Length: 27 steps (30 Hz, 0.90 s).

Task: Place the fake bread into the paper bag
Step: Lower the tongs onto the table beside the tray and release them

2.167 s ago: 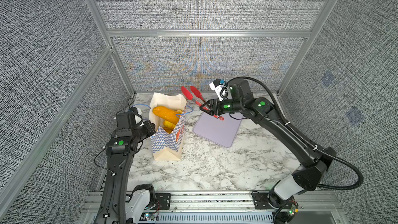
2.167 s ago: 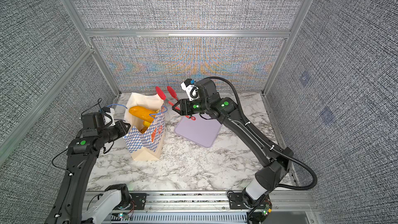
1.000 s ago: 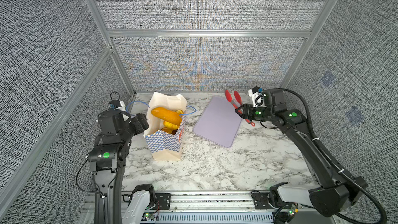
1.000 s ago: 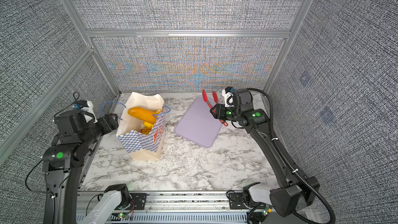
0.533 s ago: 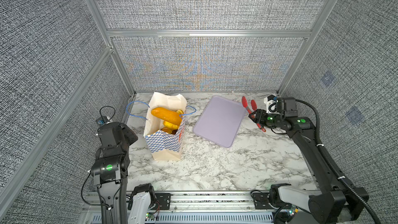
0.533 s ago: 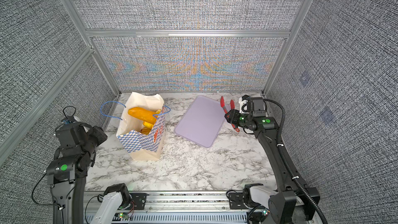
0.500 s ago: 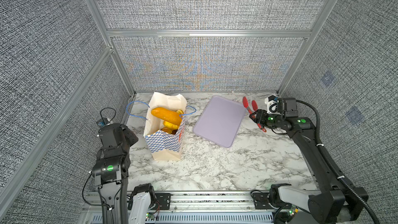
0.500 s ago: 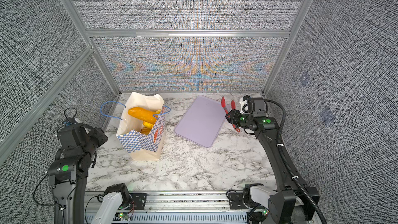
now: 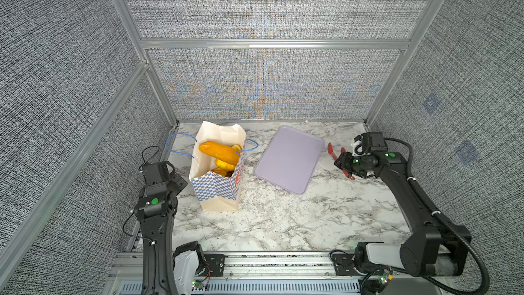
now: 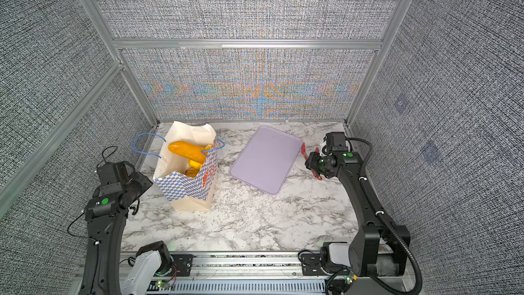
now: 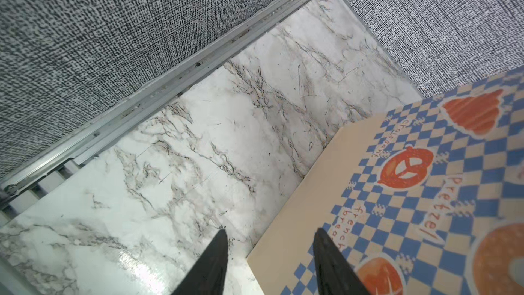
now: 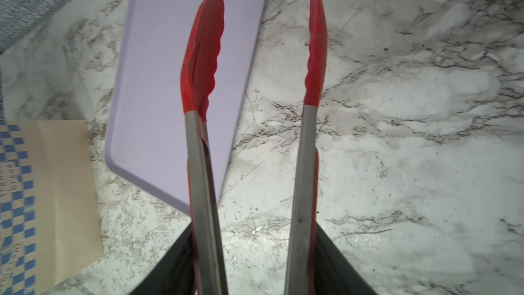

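Appears all but done.
Shows fake bread [image 9: 219, 150] piled in the paper bag [image 9: 215, 191], none on the tray [image 9: 289, 160]; pinches red tongs [image 12: 201, 52] in right gripper [image 12: 255, 251]; spreads left gripper [image 11: 270, 232] jaws, empty, beside bag.

One paper bag [image 9: 217, 191] is standing; at least four pieces of fake bread [image 9: 219, 149] are showing in it. One lavender tray [image 9: 289, 160], one pair of red tongs [image 12: 202, 52] and two robot arms [image 9: 154, 222] are also showing.

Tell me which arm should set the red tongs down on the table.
Right. The right fingers clamp the red tongs beside the lavender tray. The left fingers stand open and empty by the paper bag, far from them.
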Each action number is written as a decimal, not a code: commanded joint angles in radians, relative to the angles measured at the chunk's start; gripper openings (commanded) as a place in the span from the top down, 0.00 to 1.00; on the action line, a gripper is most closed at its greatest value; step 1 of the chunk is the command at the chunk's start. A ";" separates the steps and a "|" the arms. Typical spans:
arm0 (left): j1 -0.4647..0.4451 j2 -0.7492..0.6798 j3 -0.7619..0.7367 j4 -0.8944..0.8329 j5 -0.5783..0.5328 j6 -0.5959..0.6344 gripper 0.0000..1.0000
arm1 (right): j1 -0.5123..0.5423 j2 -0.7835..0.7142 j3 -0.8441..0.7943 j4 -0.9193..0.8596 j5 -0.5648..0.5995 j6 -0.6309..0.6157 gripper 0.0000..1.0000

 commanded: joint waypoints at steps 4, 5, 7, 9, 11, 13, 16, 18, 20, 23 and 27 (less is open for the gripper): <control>0.090 0.068 0.001 0.105 0.102 0.009 0.41 | 0.001 0.085 -0.013 0.017 0.106 -0.047 0.42; 0.108 0.083 -0.001 0.115 0.112 0.007 0.36 | 0.001 0.101 -0.014 0.022 0.109 -0.050 0.42; 0.138 0.108 -0.007 0.136 0.133 0.002 0.27 | 0.001 0.125 -0.017 0.031 0.118 -0.056 0.42; 0.164 0.135 -0.012 0.163 0.159 -0.003 0.22 | 0.001 0.151 -0.017 0.036 0.134 -0.064 0.42; 0.186 0.161 -0.013 0.187 0.181 -0.008 0.20 | 0.001 0.180 -0.014 0.034 0.149 -0.073 0.42; 0.199 0.186 -0.009 0.204 0.197 -0.010 0.20 | -0.002 0.205 -0.014 0.032 0.157 -0.075 0.42; 0.215 0.218 -0.002 0.227 0.233 -0.018 0.20 | -0.013 0.238 -0.022 0.043 0.151 -0.074 0.42; 0.222 0.237 -0.005 0.243 0.256 -0.023 0.20 | -0.017 0.266 -0.028 0.045 0.150 -0.074 0.42; 0.228 0.253 -0.012 0.270 0.277 -0.022 0.20 | -0.020 0.292 -0.034 0.049 0.141 -0.074 0.42; 0.232 0.276 -0.018 0.299 0.291 -0.015 0.20 | -0.026 0.326 -0.051 0.063 0.115 -0.072 0.41; 0.239 0.296 -0.015 0.324 0.302 -0.008 0.20 | -0.044 0.364 -0.069 0.077 0.072 -0.062 0.37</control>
